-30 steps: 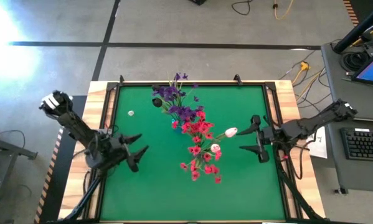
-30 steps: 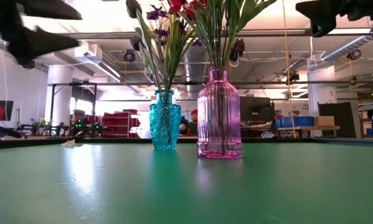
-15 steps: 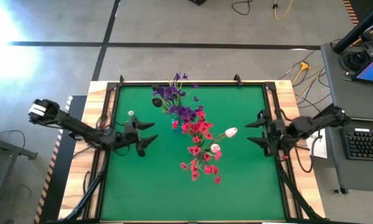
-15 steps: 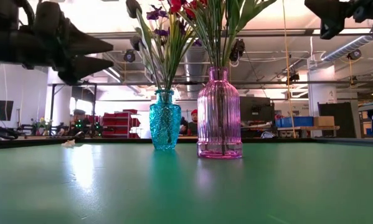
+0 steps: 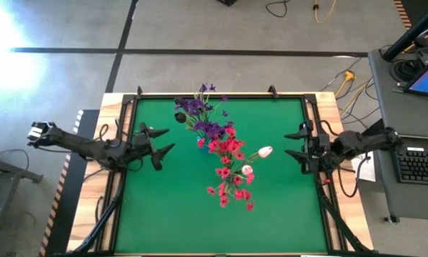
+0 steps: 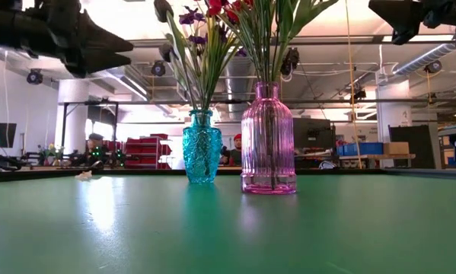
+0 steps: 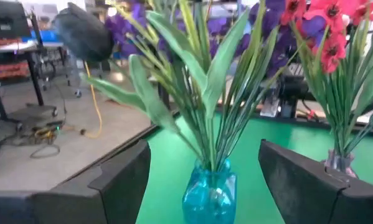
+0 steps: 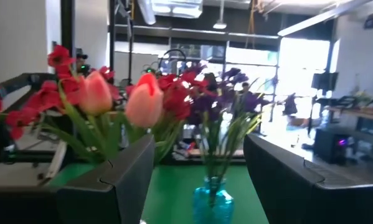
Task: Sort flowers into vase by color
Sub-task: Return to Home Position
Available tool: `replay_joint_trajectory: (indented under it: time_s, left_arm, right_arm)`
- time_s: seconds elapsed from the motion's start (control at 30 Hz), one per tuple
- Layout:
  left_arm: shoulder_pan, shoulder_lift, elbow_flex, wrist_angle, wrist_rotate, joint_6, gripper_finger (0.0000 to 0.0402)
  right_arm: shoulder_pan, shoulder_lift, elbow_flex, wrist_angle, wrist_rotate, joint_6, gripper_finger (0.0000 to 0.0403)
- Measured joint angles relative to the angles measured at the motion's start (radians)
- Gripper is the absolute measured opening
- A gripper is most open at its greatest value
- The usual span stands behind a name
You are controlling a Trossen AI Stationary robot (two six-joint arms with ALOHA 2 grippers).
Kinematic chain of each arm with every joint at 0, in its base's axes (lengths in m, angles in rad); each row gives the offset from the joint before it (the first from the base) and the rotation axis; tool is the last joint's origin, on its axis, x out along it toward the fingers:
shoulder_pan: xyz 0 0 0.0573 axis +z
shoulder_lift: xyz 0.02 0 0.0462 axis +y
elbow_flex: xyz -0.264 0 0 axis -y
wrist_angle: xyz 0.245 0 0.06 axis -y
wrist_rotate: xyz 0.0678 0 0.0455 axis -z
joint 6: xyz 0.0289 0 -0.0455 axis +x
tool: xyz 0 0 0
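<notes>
Purple flowers (image 5: 199, 114) stand with their stems in a blue glass vase (image 6: 202, 146). Red flowers (image 5: 231, 160) and two white-pink tulip buds (image 5: 264, 151) stand in a taller pink ribbed vase (image 6: 268, 137). Both vases rest upright on the green table (image 5: 171, 207). My left gripper (image 5: 169, 138) hovers open and level to the left of the purple flowers, and the blue vase (image 7: 210, 193) shows between its fingers, farther off. My right gripper (image 5: 286, 143) hovers open to the right of the tulips (image 8: 146, 99), pointing at them.
A small pale scrap (image 6: 84, 175) lies on the mat at the far left. A dark round pod (image 7: 83, 34) sticks out among the purple stems. A wooden frame (image 5: 113, 100) borders the table. The mat's near half is bare green.
My left gripper has swung toward the table's far edge and risen a little, rolling its wrist, and now points level at the blue vase. My right gripper has moved slightly toward the far edge. The flowers and vases have stayed put.
</notes>
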State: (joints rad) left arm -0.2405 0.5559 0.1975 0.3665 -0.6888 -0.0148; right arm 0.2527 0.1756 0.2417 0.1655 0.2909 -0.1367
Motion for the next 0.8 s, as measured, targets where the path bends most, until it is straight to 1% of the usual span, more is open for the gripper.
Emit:
replay_joint_trajectory:
  time_s: [0.1, 0.23, 0.37, 0.43, 0.67, 0.77, 0.8]
  left_arm:
    - [0.0, -0.074, 0.033, -0.162, 0.0, -0.043, 0.0283]
    - [-0.001, -0.168, 0.019, -0.252, 0.012, -0.09, 0.0283]
    - [-0.001, -0.262, -0.038, -0.273, 0.065, -0.147, 0.0283]
    - [-0.001, -0.306, -0.063, -0.274, 0.074, -0.156, 0.0283]
    - [-0.001, -0.462, -0.137, -0.27, 0.081, -0.15, 0.0283]
    - [0.0, -0.516, -0.188, -0.29, 0.081, -0.16, 0.0283]
    - [0.0, -0.528, -0.186, -0.292, 0.084, -0.168, 0.0283]
  right_arm:
    - [-0.019, -0.034, 0.0, -0.029, -0.002, -0.021, 0.024]
    - [-0.04, -0.089, -0.001, -0.08, -0.002, -0.036, 0.024]
    - [-0.044, -0.151, -0.008, -0.132, -0.002, -0.045, 0.024]
    - [-0.044, -0.175, -0.02, -0.127, -0.003, -0.052, 0.024]
    - [-0.049, -0.175, -0.058, -0.13, -0.003, -0.062, 0.0236]
    - [-0.049, -0.174, -0.098, -0.123, -0.003, -0.062, 0.023]
    - [-0.049, -0.174, -0.119, -0.112, -0.003, -0.055, 0.0227]
